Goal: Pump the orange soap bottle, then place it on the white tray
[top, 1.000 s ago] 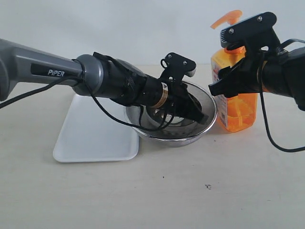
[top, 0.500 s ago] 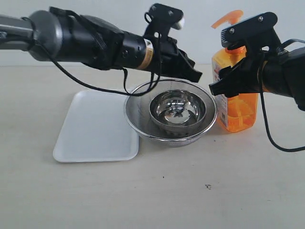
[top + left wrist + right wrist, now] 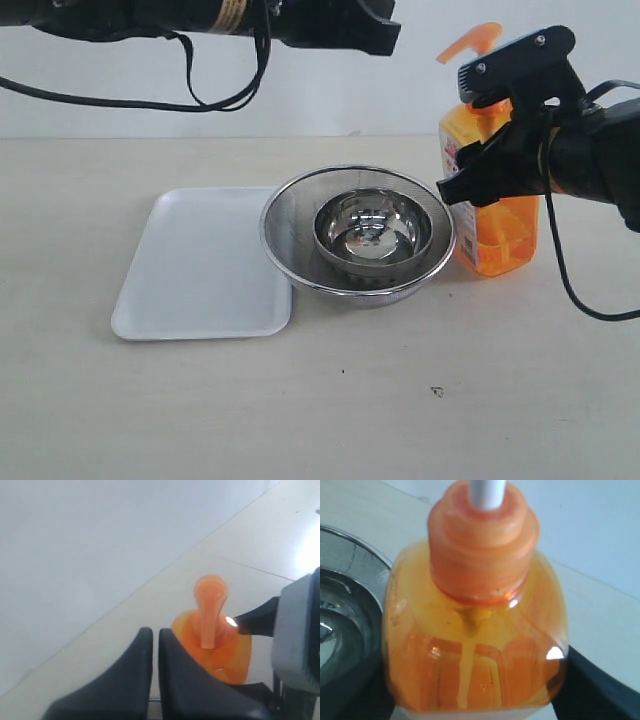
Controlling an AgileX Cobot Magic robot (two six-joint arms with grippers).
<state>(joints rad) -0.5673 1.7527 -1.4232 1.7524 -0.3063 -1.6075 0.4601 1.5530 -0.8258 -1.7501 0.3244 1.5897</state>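
L hand (image 3: 156, 632) raised, 1 bottle (image 3: 495, 225), 1 tray (image 3: 190, 270)

Translucent orange soap bottle (image 3: 475, 650) beside mesh bowl (image 3: 342, 555)

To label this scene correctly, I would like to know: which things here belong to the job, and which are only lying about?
Belong to the job: orange soap bottle; white tray.

Only lying about: steel mesh bowl; small steel bowl inside it.
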